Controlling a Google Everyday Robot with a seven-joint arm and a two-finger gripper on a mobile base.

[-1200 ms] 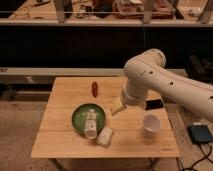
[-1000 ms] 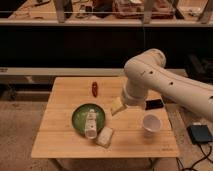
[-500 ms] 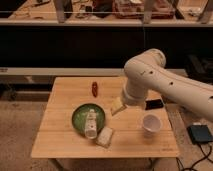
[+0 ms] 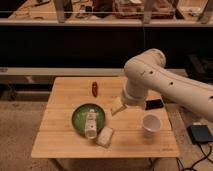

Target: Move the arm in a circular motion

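The arm (image 4: pixel 165 82) is a thick cream-white tube that comes in from the right edge, bends at a rounded elbow near the top right of the table and drops down over the table's middle. Its pale yellowish gripper (image 4: pixel 117 106) hangs well above the wood, right of the green plate (image 4: pixel 80 116) and apart from it. Nothing shows in the gripper.
On the wooden table (image 4: pixel 60 142) a white bottle (image 4: pixel 91 123) lies across the green plate, a pale packet (image 4: pixel 105 136) lies near the front edge, a small red object (image 4: pixel 94 89) sits at the back, a white cup (image 4: pixel 150 124) and a black phone (image 4: pixel 154 104) stand at right. Shelving runs behind.
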